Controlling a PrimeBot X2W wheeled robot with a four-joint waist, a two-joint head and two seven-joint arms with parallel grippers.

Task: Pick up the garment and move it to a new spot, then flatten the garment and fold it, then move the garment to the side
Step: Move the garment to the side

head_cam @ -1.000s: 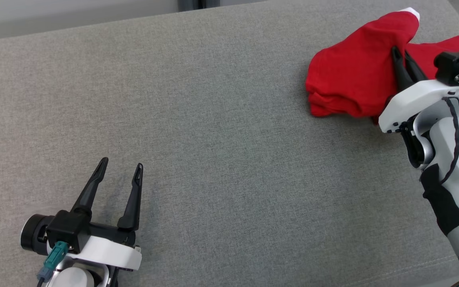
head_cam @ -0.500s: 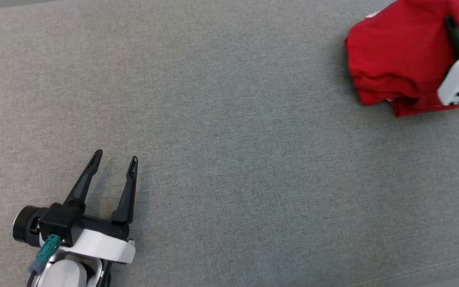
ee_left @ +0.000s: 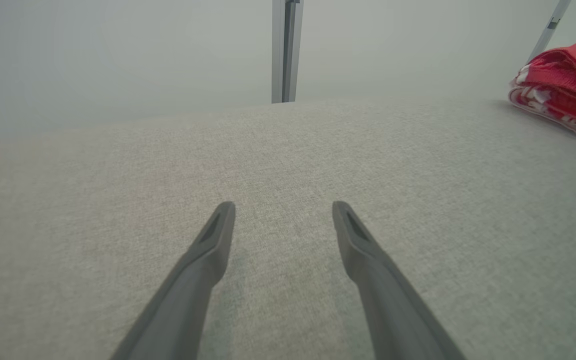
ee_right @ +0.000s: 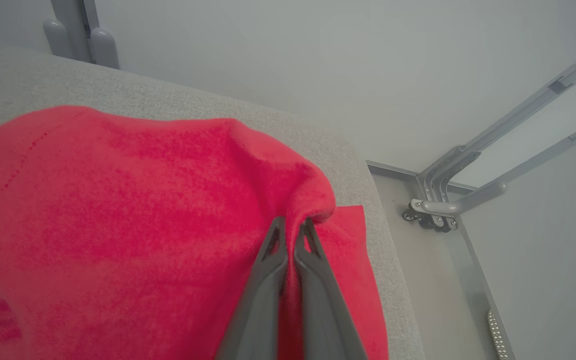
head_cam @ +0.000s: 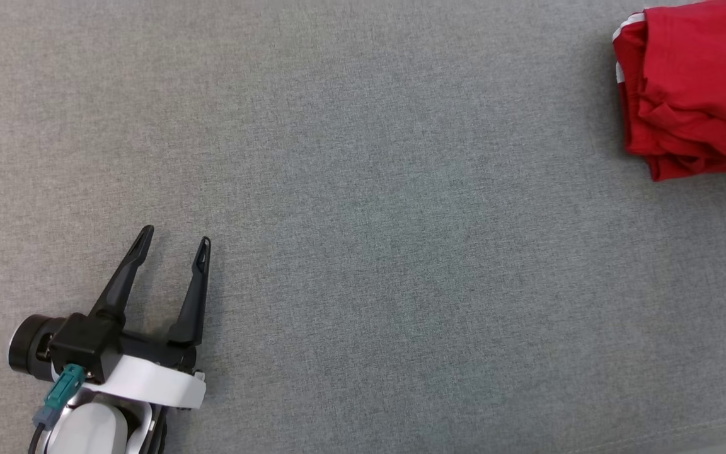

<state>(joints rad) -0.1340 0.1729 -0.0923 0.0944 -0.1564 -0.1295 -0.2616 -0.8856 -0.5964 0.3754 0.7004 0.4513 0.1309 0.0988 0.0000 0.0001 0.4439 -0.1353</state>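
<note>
The red garment (head_cam: 694, 88) lies bunched at the far right of the grey fabric surface (head_cam: 363, 221), with a thin white trim at its left edge. From the left wrist view the garment (ee_left: 565, 90) sits at the upper right. In the right wrist view my right gripper (ee_right: 290, 227) is shut on a raised fold of the garment (ee_right: 133, 215), which drapes down on both sides of the fingers. My left gripper (head_cam: 174, 243) rests low over the surface at the lower left, open and holding nothing, far from the garment. Its fingers (ee_left: 213, 240) stand wide apart.
The surface ends just past the garment, and beyond its right edge a floor with a grey metal frame (ee_right: 448, 200) lies below. A grey upright post (ee_left: 285, 50) stands behind the far edge. Bare fabric stretches between my two grippers.
My right gripper has dragged the garment toward the upper right corner of the head view and the right arm left the picture. The left gripper stays open in place.
</note>
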